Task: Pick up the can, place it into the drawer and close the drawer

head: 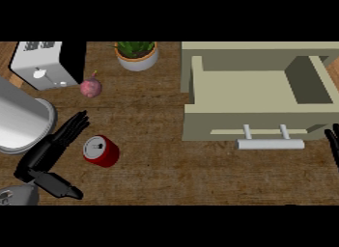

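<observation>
One squat red can (101, 151) – silver lid – beside straight-fingered left hand (54, 144)

Red can (102, 150) with silver top, beige drawer (261, 91), black hands, brown wood-grain counter (200, 173).

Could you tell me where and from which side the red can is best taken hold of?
Grip the red can round its cylindrical side wall, probably coming from its left, where the open left hand already sits beside it. The can seems tilted, silver top facing up and left, so the red body toward the lower right offers the clearest hold.
</observation>
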You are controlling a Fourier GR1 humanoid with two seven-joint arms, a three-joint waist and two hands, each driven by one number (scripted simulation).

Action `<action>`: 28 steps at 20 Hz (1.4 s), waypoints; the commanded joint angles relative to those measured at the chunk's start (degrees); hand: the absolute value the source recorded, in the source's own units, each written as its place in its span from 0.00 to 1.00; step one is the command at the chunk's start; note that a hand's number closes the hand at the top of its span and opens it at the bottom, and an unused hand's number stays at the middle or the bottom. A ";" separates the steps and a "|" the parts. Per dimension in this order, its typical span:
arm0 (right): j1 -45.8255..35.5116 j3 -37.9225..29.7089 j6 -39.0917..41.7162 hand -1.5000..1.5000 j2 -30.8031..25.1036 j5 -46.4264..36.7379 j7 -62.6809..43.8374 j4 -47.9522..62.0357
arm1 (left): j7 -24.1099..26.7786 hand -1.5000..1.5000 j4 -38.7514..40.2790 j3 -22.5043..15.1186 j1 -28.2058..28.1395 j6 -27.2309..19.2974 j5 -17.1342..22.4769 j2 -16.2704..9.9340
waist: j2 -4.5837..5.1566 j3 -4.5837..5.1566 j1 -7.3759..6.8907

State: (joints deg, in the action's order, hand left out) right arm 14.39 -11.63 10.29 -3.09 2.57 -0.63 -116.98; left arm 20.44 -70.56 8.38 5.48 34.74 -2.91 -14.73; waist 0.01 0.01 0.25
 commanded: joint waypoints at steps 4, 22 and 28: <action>-1.62 -2.66 1.98 0.00 -1.17 1.40 2.26 3.44 | 1.35 0.00 2.76 -2.01 0.38 -2.99 -3.31 2.97 | -0.03 -0.01 -0.13; 1.35 -1.51 1.36 0.00 1.35 0.33 -2.36 -4.53 | 14.90 0.00 24.98 0.03 9.02 -1.72 -6.43 -2.48 | -0.05 0.00 0.02; -0.74 -0.60 0.05 0.00 1.63 -0.10 -7.59 -7.31 | 19.76 0.00 34.22 -0.93 12.76 -5.27 -9.39 -1.44 | 0.03 0.03 0.18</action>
State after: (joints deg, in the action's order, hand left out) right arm 13.53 -13.19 11.17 -1.92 3.06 -4.28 -120.40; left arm 36.03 -40.58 7.58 16.82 28.12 -11.34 -15.36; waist 0.04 0.01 0.40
